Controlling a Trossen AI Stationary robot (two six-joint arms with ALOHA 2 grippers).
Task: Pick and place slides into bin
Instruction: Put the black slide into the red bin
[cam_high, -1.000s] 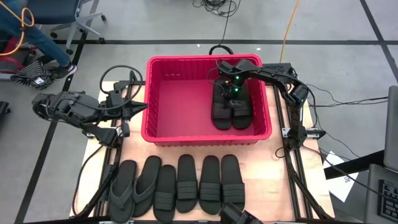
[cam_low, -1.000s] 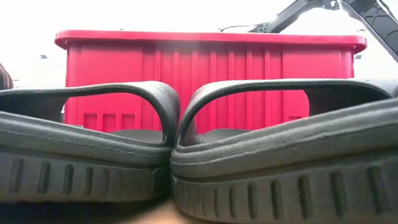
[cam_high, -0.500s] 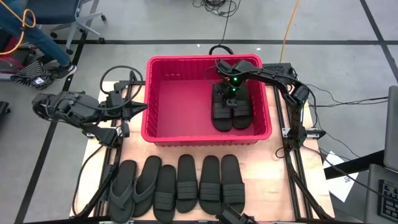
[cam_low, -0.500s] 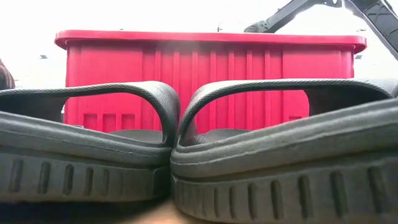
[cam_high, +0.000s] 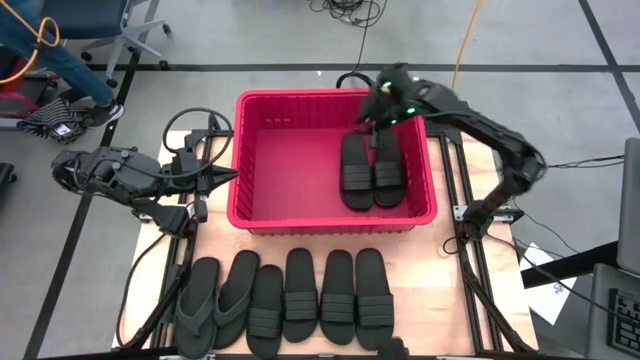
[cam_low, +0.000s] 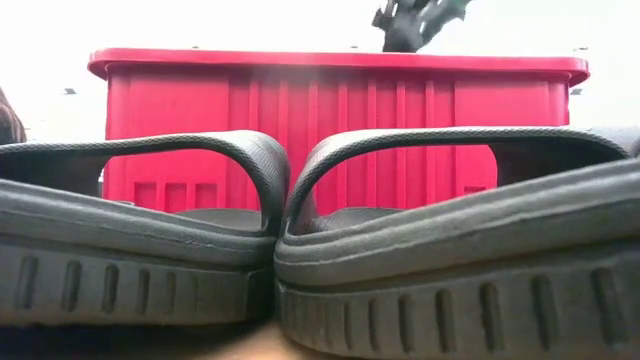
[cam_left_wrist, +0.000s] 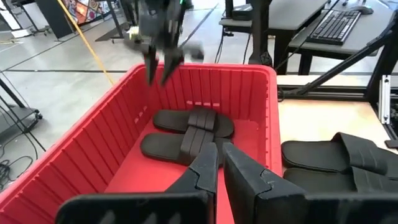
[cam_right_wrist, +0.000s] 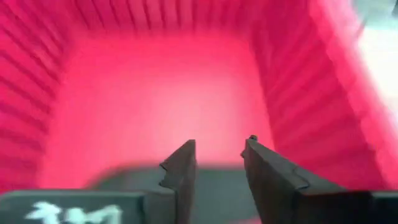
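A: Where are the slides?
B: 2 slides (cam_high: 372, 170) lie in the bin (cam_high: 255, 215); 4 and 2 flip-flops sit before it.
A: Grippers?
B: Right gripper (cam_high: 377, 112) above them, fingers apart, empty. Left gripper (cam_high: 222, 172) beside the bin, together.

Grey floor (cam_high: 250, 35) with dark lines; yellow cable (cam_high: 465, 40); desk with keyboard (cam_left_wrist: 339, 25) beyond table.
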